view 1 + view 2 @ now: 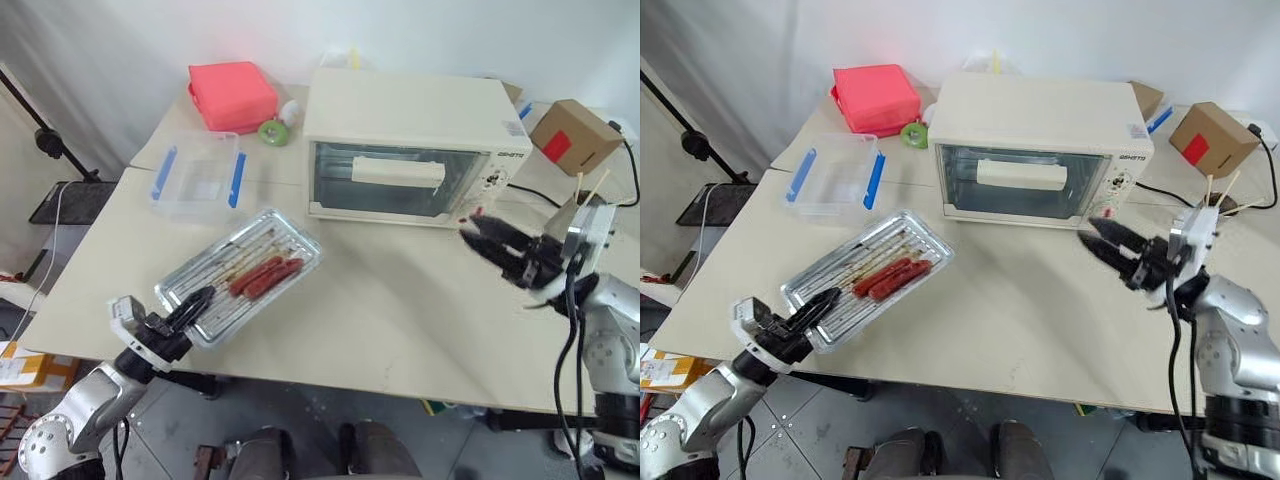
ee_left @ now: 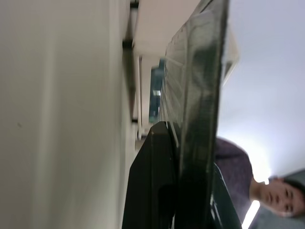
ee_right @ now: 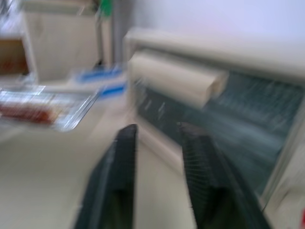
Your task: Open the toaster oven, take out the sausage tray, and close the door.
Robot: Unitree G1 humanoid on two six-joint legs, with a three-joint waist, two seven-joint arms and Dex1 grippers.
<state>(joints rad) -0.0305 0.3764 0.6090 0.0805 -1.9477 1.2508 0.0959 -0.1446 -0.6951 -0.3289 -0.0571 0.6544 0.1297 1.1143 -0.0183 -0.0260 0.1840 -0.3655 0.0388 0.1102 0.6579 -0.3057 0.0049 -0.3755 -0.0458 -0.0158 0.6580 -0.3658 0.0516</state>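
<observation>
the big table (image 1: 420, 310) has lots of bare top in the middle and along its near edge. the toaster oven (image 1: 405, 115) sits at the back of the table, and its door (image 1: 385, 180) is shut, with the long cream handle (image 1: 398, 172) across the glass. the sausage tray (image 1: 240, 275) lies out on the table in front and to the left of the oven, well apart from it. one corner of the tray comes close to the near edge of the table. red sausages (image 1: 265, 277) lie in the tray. a clear box with blue clips (image 1: 197, 177) sits just behind the tray, and a pink box (image 1: 232, 95) is farther back.

the left gripper (image 1: 192, 305) is pinched tight on the tray's near corner. the right gripper (image 1: 492, 240) floats above the table, just in front of the oven's right end. its fingers are a little apart and hold nothing.

the left wrist view shows a person past the tray rim. the right wrist view shows the two black fingers (image 3: 119, 176) with a gap, pointing at the door.
</observation>
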